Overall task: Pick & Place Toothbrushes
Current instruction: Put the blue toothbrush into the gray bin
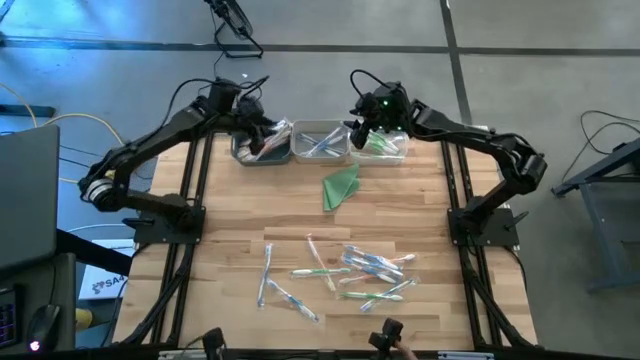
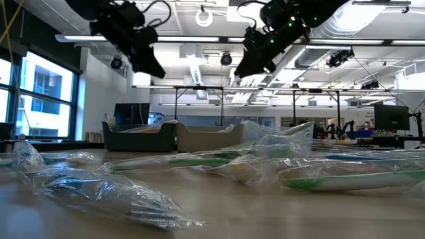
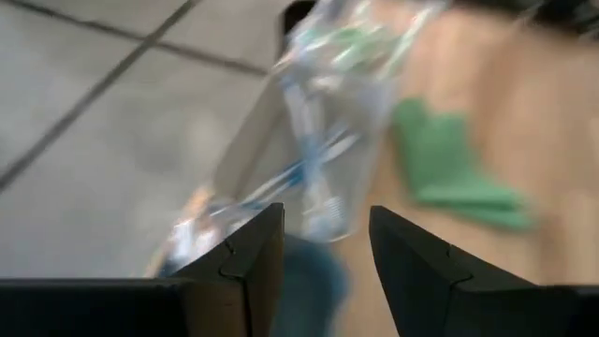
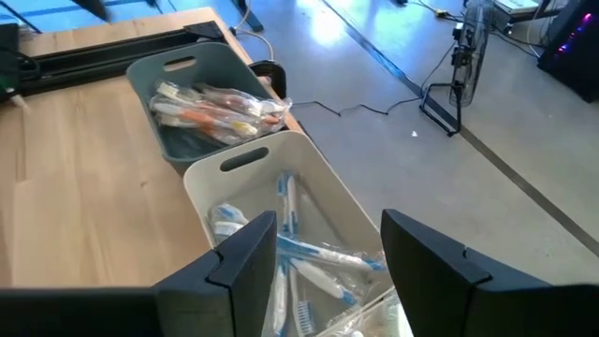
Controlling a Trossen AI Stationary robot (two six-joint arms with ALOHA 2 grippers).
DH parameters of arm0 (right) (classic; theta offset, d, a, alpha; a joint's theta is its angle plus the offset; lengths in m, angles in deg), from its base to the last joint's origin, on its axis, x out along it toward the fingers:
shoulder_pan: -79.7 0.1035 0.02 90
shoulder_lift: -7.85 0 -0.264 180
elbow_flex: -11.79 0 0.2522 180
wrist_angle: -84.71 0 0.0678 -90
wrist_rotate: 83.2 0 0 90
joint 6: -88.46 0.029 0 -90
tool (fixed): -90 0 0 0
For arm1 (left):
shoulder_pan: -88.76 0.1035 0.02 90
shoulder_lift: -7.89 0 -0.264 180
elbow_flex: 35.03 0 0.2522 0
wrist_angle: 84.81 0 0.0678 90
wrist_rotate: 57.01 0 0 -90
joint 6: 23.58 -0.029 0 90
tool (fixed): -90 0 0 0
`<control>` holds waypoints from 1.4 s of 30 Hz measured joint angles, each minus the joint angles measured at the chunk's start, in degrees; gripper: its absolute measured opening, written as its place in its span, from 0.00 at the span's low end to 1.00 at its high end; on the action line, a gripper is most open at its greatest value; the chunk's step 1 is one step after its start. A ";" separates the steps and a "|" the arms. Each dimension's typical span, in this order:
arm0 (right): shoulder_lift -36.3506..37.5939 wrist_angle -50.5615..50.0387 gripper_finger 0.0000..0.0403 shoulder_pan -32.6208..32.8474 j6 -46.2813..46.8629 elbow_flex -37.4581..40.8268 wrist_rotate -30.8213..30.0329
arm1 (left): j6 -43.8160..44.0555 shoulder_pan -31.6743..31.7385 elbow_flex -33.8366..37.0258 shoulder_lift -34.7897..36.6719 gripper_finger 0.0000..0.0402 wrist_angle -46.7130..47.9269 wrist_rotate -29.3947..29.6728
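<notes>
- Both grippers, left gripper (image 1: 262, 135) and right gripper (image 1: 362, 135), hang released over the far bins (image 1: 320, 155).
- Loose crinkly-wrapped plastic toothbrushes (image 1: 350, 272) lie well nearer on the wooden table (image 1: 230, 230).

Both arms reach from their bases at the table's two sides toward its far edge, elbows bent outward. The left arm runs up from its base and turns inward, so that the left gripper (image 1: 262, 132) hangs at the far left of the table. Its two dark fingers (image 3: 245, 267) stand apart with a clear gap between them, and nothing is clamped there. The right arm mirrors it, and the right gripper (image 1: 368, 128) hangs at the far right of the table, a green light glowing on its wrist. Its fingers (image 4: 245, 253) are likewise spread, the gap between them empty. From table height, both grippers hang well above the table, pointing downward.
</notes>
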 joint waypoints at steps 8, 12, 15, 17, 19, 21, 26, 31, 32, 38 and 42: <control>0.00 0.00 0.47 2.40 -0.11 0.00 0.00 | 5.17 -0.01 0.00 5.73 0.39 0.48 -5.56; 0.02 0.00 0.47 4.72 0.10 0.00 0.02 | 5.17 0.04 0.00 6.47 0.39 0.35 -5.57; 0.37 -0.04 0.47 6.43 3.15 0.00 0.05 | 5.17 0.06 0.00 6.45 0.39 0.44 -5.52; 0.83 -0.25 0.47 7.45 5.48 -0.01 0.04 | 5.17 0.06 0.00 6.45 0.39 0.42 -5.52; 1.48 -1.60 0.47 8.21 6.40 -0.02 0.00 | 5.17 0.06 0.00 6.40 0.39 0.41 -5.52; 2.21 -3.59 0.47 8.98 6.49 -0.02 -0.15 | 5.19 0.04 0.00 6.40 0.39 0.31 -5.52; 4.12 -11.30 0.47 10.50 8.76 -0.02 -0.05 | 8.36 0.04 0.00 6.40 0.39 0.42 -5.52; 5.59 -20.15 0.47 13.16 9.11 -0.07 0.00 | 17.80 0.04 0.00 6.40 0.39 -0.06 -5.52; 5.71 -21.69 0.47 13.94 9.11 -0.07 0.01 | 19.80 0.04 0.00 6.40 0.39 -0.05 -5.50; 5.72 -25.66 0.47 19.64 9.06 -0.07 1.95 | 27.37 0.04 0.00 6.40 0.39 0.03 -5.50; 5.72 -25.70 0.47 24.12 9.63 -0.07 3.48 | 28.88 0.04 0.00 6.40 0.39 0.70 -5.48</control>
